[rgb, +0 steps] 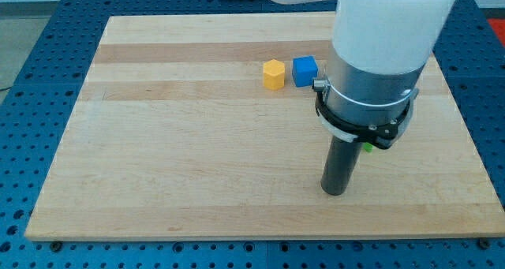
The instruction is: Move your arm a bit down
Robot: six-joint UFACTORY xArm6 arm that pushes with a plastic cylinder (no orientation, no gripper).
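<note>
Tip [334,192] stood near the board's [158,158] bottom edge, well apart from touching yellow hexagonal block [273,74] and blue cube [304,70]; no claw showed.

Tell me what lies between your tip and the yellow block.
Nothing: in the camera view only bare board lies between my tip and the yellow hexagonal block. The blue cube sits just right of that block, off the line.
</note>
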